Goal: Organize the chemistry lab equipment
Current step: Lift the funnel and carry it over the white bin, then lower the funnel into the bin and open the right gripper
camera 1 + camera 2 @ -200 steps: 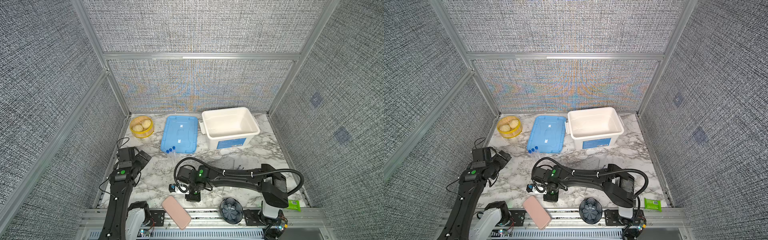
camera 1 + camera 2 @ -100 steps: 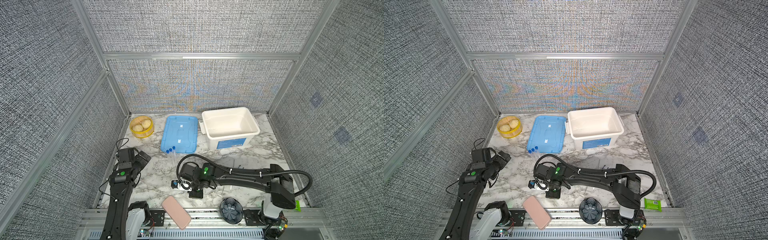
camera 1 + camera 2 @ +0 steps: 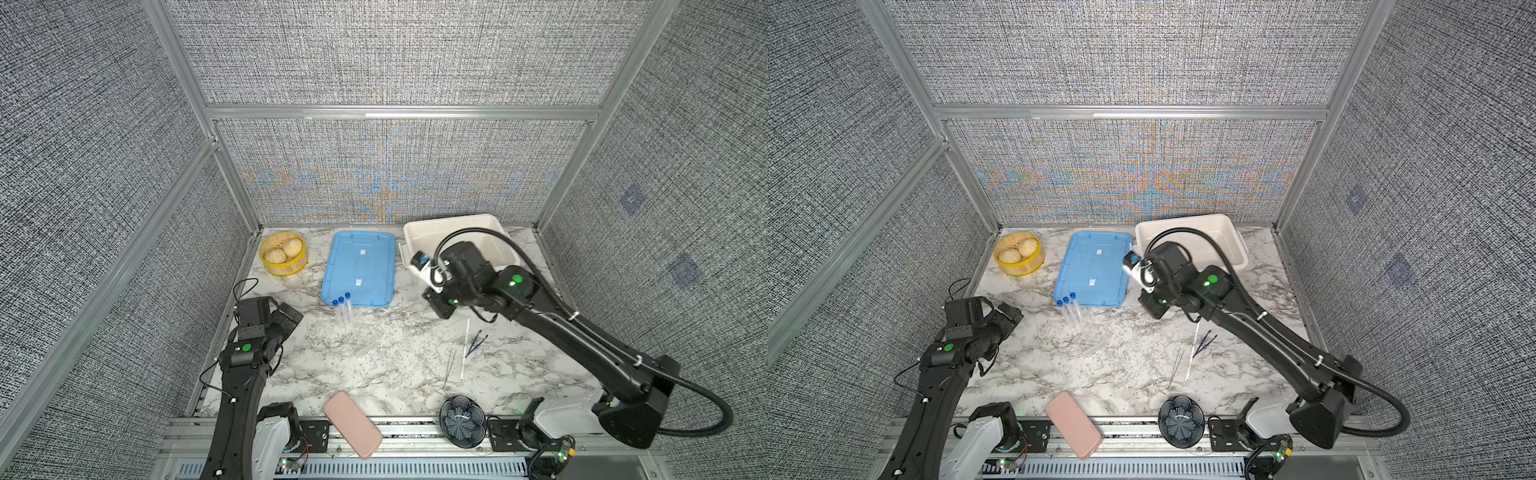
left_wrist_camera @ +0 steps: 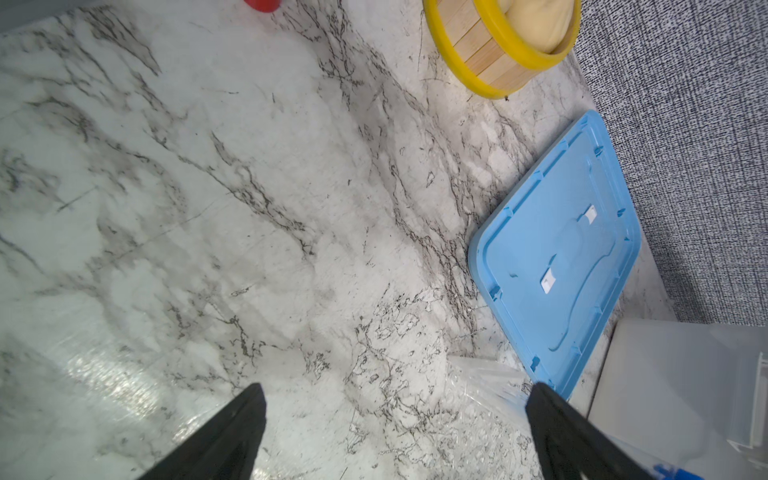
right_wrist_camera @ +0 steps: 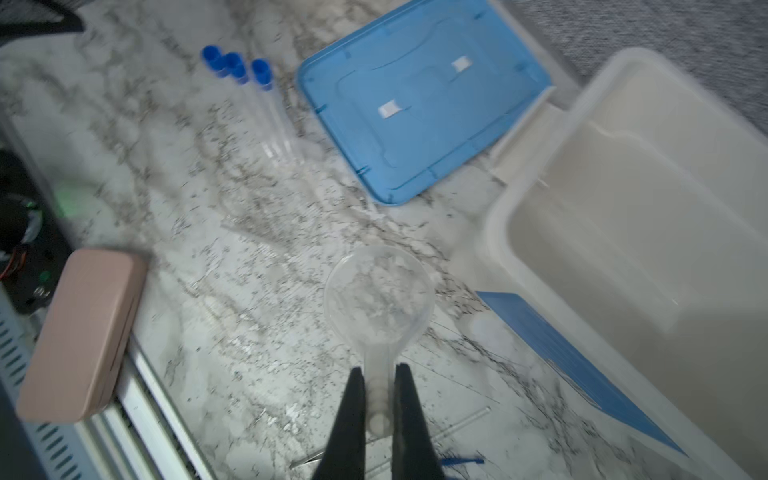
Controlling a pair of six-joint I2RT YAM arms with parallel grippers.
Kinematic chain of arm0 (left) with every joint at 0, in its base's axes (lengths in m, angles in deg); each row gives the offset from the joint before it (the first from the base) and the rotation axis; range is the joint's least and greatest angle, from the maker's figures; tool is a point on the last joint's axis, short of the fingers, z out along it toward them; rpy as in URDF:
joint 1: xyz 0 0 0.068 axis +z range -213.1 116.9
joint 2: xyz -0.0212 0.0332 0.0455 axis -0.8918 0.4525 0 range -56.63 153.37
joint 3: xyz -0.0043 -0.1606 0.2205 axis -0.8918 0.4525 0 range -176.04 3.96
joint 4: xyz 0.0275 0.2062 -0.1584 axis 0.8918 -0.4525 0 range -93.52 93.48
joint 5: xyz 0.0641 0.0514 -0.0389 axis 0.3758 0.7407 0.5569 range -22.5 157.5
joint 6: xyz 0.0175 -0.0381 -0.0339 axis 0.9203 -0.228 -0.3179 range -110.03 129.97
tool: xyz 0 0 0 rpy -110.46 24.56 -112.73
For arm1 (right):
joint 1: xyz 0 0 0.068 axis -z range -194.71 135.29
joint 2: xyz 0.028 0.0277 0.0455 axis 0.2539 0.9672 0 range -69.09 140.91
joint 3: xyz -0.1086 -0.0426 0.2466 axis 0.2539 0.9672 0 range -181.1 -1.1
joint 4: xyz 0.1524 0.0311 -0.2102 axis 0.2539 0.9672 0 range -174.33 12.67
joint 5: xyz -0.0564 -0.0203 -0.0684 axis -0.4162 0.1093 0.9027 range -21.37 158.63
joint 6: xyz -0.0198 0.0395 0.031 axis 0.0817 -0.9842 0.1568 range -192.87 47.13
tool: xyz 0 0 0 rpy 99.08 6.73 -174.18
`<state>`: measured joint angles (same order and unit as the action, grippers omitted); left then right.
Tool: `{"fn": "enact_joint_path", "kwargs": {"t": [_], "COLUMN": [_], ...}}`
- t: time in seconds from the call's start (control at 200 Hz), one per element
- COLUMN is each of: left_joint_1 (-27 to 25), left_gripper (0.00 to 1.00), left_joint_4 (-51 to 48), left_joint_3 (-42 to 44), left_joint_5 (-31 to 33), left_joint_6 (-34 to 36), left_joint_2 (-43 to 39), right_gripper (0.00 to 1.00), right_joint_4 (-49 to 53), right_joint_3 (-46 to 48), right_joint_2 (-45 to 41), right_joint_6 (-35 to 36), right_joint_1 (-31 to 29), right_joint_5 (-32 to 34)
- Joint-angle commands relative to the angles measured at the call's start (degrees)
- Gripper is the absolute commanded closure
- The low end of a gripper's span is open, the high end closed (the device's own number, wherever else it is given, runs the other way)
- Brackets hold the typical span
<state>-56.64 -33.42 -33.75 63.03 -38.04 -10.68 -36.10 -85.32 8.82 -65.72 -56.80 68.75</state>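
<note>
A clear, round-headed piece (image 5: 379, 291) is gripped at its narrow stem by the right tool (image 5: 379, 372). The left tool (image 4: 395, 387) is spread wide.

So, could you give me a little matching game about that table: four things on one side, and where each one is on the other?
Things:
1. flask
2. tubes
3. case
4. buns

Places:
A. lying on the table beside the lid
B. in the basket
C. gripped by its neck in the right tool
D. partly past the table's front edge

Pairs: 1-C, 2-A, 3-D, 4-B
</note>
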Motion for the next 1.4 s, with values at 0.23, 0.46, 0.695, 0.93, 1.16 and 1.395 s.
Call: {"fn": "enact_joint_path", "kwargs": {"t": [0.23,0.46,0.695,0.93,1.16,1.395], "left_joint_1": [0.05,0.13,0.18,0.24,0.28,0.27], "left_gripper": [0.01,0.01,0.01,0.01,0.01,0.01], "left_joint_4": [4.61,2.89,1.64,4.71,3.85,0.37], "left_joint_3": [2.76,3.62,2.37,4.13,4.10,3.48], "left_joint_5": [-3.87,-3.27,-3.18,-5.40,-7.52,-4.96], "left_joint_6": [-2.10,-1.11,1.07,1.51,2.34,4.03], "left_joint_2": [-0.35,-2.16,-2.01,-1.19,0.33,-2.16], "right_gripper": [1.00,1.00,1.00,1.00,1.00,1.00], "right_joint_4": [2.68,9.85,14.83,13.98,6.99,-1.51], "right_joint_3": [-12.58,-23.43,-29.23,-35.02,-38.99,-38.83], "right_joint_2": [9.34,24.51,35.33,42.46,47.01,49.02], "right_joint_6": [-10.13,-14.01,-12.78,-13.39,-12.50,-8.00], "right_joint_1": [15.51,21.81,22.51,22.40,21.34,19.18], "right_joint_5": [8.27,7.88,7.34,4.74,4.52,-1.26]}}
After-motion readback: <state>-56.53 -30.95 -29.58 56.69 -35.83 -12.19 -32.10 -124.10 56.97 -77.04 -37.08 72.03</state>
